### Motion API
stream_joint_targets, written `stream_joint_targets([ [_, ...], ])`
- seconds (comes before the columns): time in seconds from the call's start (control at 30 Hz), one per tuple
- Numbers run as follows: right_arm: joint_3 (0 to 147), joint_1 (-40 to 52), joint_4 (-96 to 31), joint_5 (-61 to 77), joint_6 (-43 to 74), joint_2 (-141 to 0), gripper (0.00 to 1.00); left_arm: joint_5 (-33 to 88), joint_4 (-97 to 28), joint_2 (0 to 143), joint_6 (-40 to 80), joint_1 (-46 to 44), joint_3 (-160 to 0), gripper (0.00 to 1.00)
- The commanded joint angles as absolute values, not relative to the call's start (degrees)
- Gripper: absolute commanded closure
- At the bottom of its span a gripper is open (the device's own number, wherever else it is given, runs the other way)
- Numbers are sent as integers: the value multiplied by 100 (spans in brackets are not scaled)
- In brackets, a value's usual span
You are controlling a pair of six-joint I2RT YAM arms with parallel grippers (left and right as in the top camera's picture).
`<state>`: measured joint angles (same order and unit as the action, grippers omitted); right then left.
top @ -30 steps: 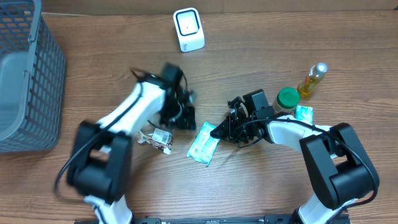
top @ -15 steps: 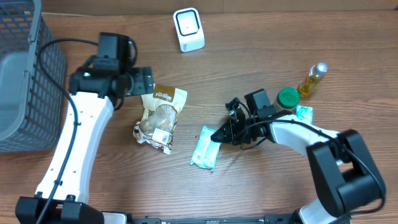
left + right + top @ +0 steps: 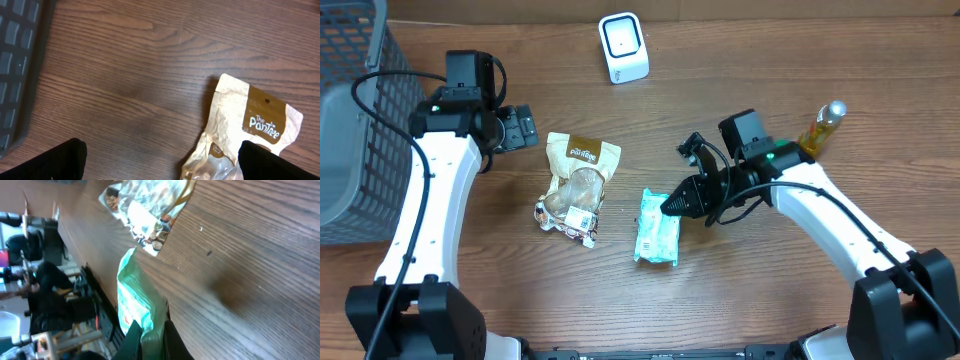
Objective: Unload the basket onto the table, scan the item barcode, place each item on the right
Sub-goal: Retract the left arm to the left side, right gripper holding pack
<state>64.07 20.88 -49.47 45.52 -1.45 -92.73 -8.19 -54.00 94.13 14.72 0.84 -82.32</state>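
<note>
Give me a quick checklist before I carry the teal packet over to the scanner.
1. Right claw shut on teal packet: ok.
2. Left claw open, apart from brown pouch: ok.
3. Scanner uncovered, nothing lying between it and the packet: ok.
4. Barcode side of the packet located: cannot tell.
5. Packet lifted off the table: ok.
</note>
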Motion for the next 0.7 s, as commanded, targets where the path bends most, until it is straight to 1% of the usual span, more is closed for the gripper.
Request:
stream_joint_targets([
  [0.0,6949,2056,-5463,4593,-1039,-9115,96,-878,-5374,9504,1546,73,-8224,0],
  [0.1,7234,2056,-5979,4593,-1352,-9115,96,-878,-5376,9509,1546,73,-8224,0],
  [0.2,7365,2056,-6204,4545,-1402,-9115,96,-878,-5376,9509,1546,73,-8224,0],
  [0.4,7376,2056,-6270,4268,-1400,-9115,96,-878,-5376,9509,1546,73,-8224,0],
  [0.67,7376,2056,-6278,4248,-1398,-9115,96,-878,-5376,9509,1546,73,-8224,0],
])
